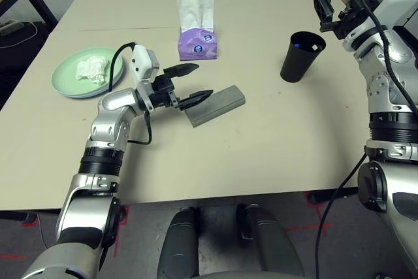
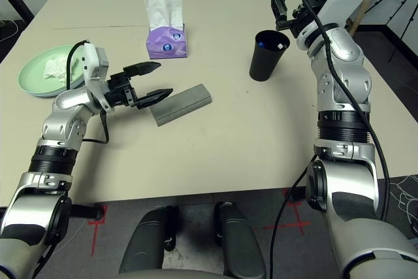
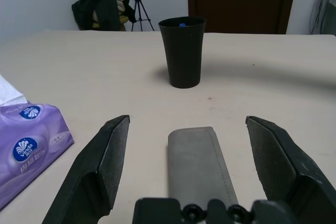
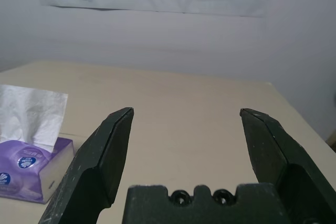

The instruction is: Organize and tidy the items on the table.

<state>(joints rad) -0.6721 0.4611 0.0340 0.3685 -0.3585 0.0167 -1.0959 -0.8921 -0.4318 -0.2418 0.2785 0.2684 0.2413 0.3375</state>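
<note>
Grey oblong glasses case (image 1: 215, 104): matte, lying flat near the purple tissue box (image 1: 196, 42), long axis slanting toward the black cup (image 1: 302, 56). Left gripper (image 1: 194, 84) wide open, above its near end, empty. Right gripper (image 1: 337, 10) open in the air beyond cup, empty. Left wrist view: stitched edge visible; round blue logo unreadable.

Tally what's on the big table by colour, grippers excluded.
Green: 1, plate
White: 1, crumpled tissue on the plate
Purple: 1, tissue box
Grey: 1, glasses case
Black: 1, cup, something blue inside
Total: 5
</note>
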